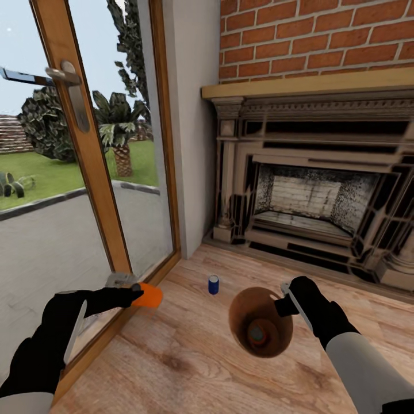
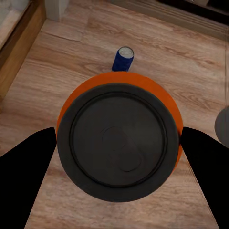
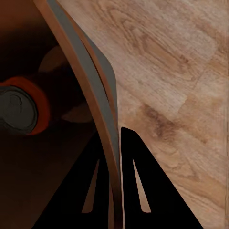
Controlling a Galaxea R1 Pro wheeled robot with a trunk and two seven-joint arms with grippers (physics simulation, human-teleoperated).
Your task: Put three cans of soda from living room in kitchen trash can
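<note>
Room: living room, wood floor (image 1: 190, 356), fireplace (image 1: 313, 184)
L gripper (image 1: 135, 294): clamps orange can (image 1: 150, 295)
R gripper (image 1: 287, 305): pinches bucket (image 1: 260, 322) rim, orange can inside (image 3: 21, 106)
Blue can (image 1: 213, 284): upright on floor

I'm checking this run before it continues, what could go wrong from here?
The right gripper pinches only the thin rim of the trash can, which is tilted, so it may slip or spill the orange can inside. The left gripper holds another orange can by its sides; a poor drop could miss. The blue can could get knocked over.
</note>
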